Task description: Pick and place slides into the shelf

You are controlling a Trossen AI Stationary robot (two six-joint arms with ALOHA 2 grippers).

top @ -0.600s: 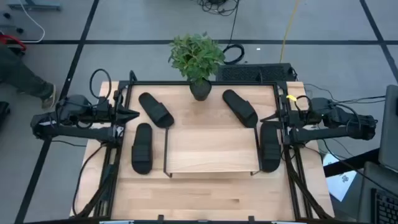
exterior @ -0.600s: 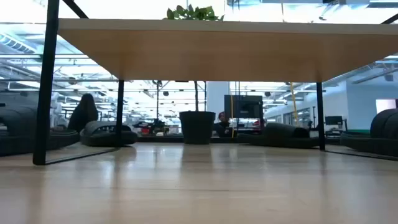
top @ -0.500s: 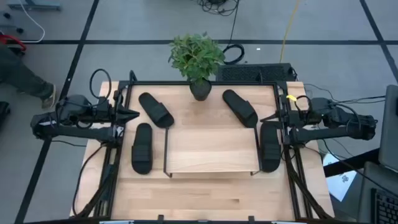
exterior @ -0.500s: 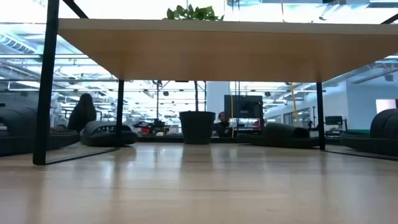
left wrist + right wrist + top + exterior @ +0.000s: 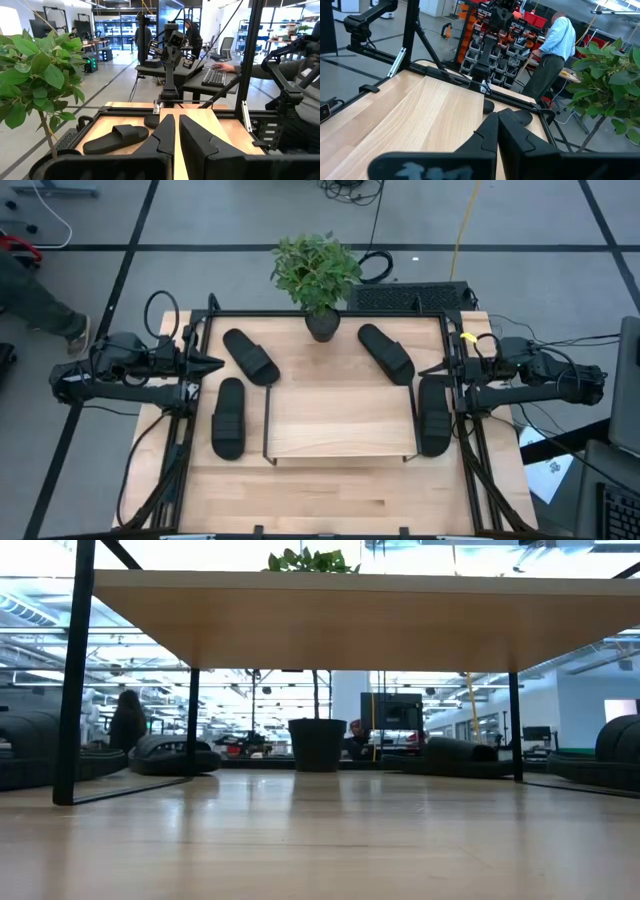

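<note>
While none of the four slides has yet reached the shelf [image 5: 340,420], all lie flat on the table [image 5: 330,500] around it: the rear-left slide [image 5: 250,356] angled behind the shelf's left end, the front-left slide [image 5: 229,417] lengthwise just beside the left wire frame, the rear-right slide [image 5: 386,352] angled behind the right end, the front-right slide [image 5: 434,415] lengthwise just beside the right frame. Item: matte black slip-on, wide ribbed strap over an oval sole; judged light, soft and flexible, not fragile, likely to sag if taken by toe or heel. Best hold, by judgement: across the strap band, or pinching the sole edge at mid-length beneath the strap. Shelf: light wood board on thin black wire ends, centre of table, top bare. Left gripper [image 5: 214,364]: at the table's left edge, near the rear-left slide, fingers [image 5: 165,132] drawn almost together, nothing held. Right gripper [image 5: 430,370]: at the right edge, above the front-right slide's rear end, fingers [image 5: 492,131] closed together, nothing held. Also present: potted plant [image 5: 316,275] at the rear edge, centre; a person [image 5: 552,55] in the room beyond.
</note>
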